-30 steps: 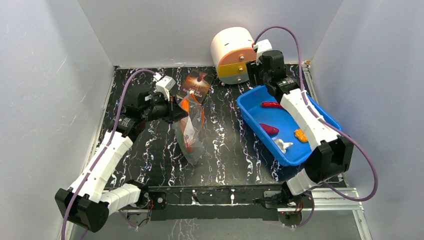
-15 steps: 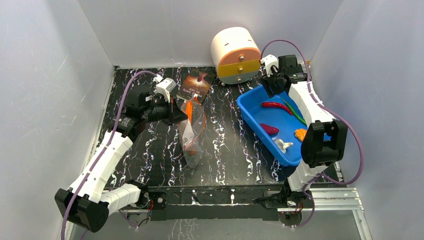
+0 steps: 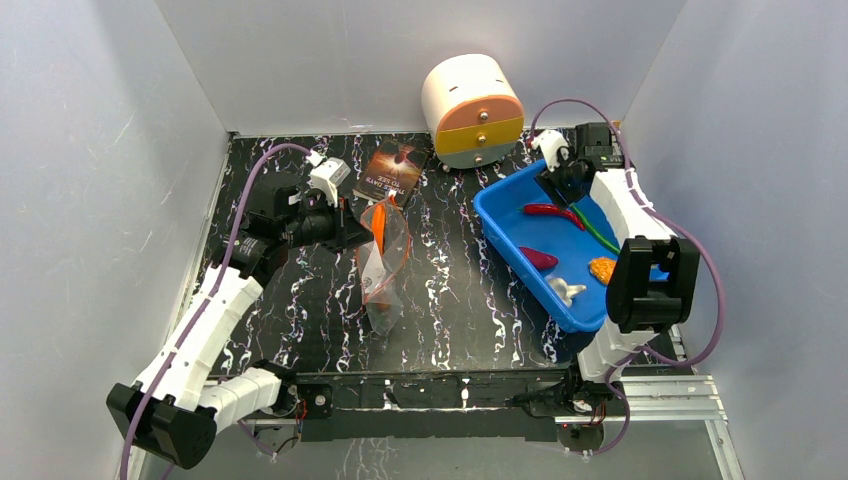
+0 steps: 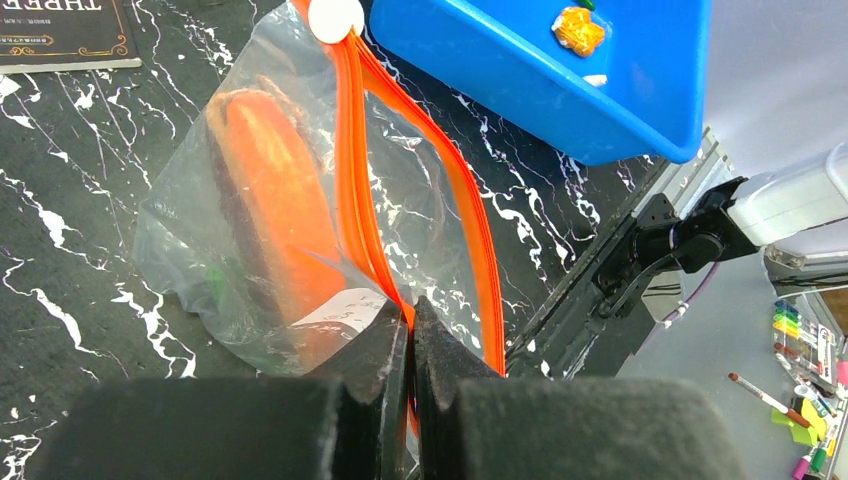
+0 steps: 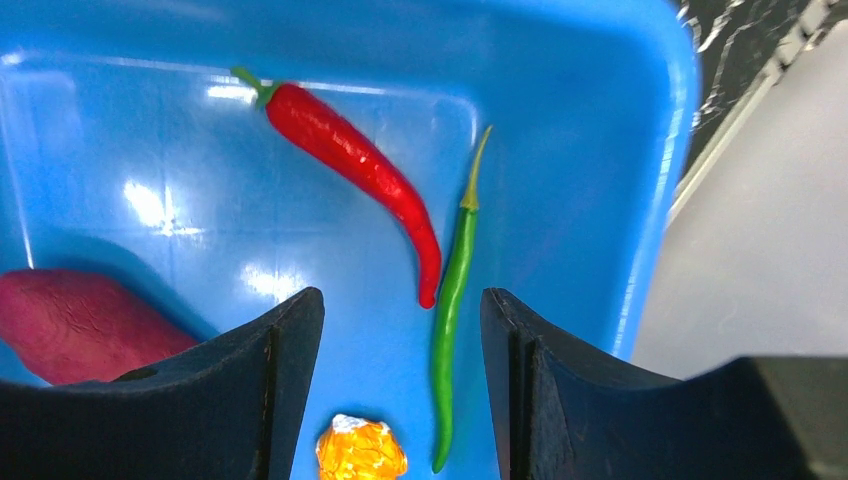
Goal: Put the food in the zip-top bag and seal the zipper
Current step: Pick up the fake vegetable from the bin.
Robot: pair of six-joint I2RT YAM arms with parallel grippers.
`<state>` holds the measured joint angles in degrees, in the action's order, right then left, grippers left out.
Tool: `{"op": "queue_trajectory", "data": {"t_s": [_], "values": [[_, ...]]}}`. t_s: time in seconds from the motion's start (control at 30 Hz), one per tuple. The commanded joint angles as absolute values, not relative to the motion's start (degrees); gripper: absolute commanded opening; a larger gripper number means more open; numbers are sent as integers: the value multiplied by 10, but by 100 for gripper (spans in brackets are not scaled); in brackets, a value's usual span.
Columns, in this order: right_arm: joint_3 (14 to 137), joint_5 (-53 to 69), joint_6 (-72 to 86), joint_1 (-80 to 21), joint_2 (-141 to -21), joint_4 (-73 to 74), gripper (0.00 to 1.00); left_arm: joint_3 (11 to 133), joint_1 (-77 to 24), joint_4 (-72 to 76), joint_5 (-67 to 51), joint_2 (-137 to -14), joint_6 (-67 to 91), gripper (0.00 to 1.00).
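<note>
The clear zip-top bag hangs from my left gripper, which is shut on the orange zipper at the bag's mouth. An orange-brown slice lies inside the bag. My right gripper stands open over the far end of the blue tray, holding nothing. Below its fingers lie the red chili, the thin green stick, the magenta piece and an orange bit. The white lump rests near the tray's front.
A white drum with orange, yellow and grey drawers stands at the back, beside the tray. A dark book lies behind the bag. White walls close in on three sides, and a metal rail runs along the right edge.
My right arm has come down over the tray's far end, uncovering the green stick, and its jaws have narrowed slightly. The left gripper has shifted the bag a little.
</note>
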<state>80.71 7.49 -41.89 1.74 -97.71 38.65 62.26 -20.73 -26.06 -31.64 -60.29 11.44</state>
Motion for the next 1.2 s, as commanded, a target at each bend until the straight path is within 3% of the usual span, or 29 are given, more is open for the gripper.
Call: {"op": "queue_trajectory", "data": {"t_s": [0.0, 0.63, 0.97, 1.17], "values": [[782, 96, -461, 32, -994, 352, 56, 648, -207, -253, -326, -583, 131, 0], [780, 112, -492, 40, -1087, 283, 55, 639, -207, -254, -317, -562, 154, 0], [771, 126, -511, 41, -1107, 271, 61, 632, -207, -250, -317, -558, 156, 0], [773, 134, -522, 43, -1110, 291, 51, 633, -207, -253, -315, -556, 151, 0]]}}
